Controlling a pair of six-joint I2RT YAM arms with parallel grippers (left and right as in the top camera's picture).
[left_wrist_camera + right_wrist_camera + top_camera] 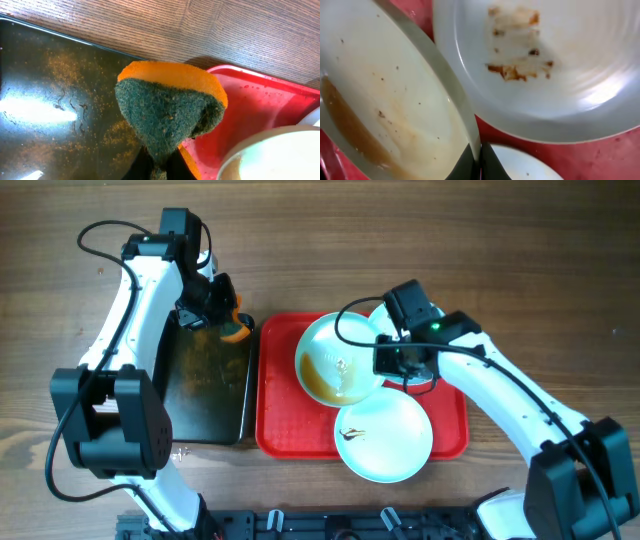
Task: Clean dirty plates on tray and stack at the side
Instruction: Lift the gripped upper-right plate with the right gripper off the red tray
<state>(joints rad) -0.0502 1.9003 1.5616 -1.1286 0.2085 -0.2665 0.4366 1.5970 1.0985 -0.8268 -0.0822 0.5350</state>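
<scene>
Currently right gripper (476, 161) is clamped tight on the rim of sauce-smeared plate (338, 360), tilted over tray (280, 415) middle; speckled plate (535, 75) and third plate (525, 167) lie on tray; left gripper (160, 169) pinches orange-green sponge (167, 107) at tray's left edge, over black pan (205, 390)

Three overlapping plates (385, 438) across the tray (272, 430)

overhead: rear plate (381, 313) at tray's (280, 402) 2 o'clock mostly hidden under right gripper (392, 363) and held plate (335, 365) | left wrist: left gripper (161, 170) cut off at 6 o'clock, tips behind sponge (167, 112) | right wrist: held plate runs off at 9 o'clock
</scene>
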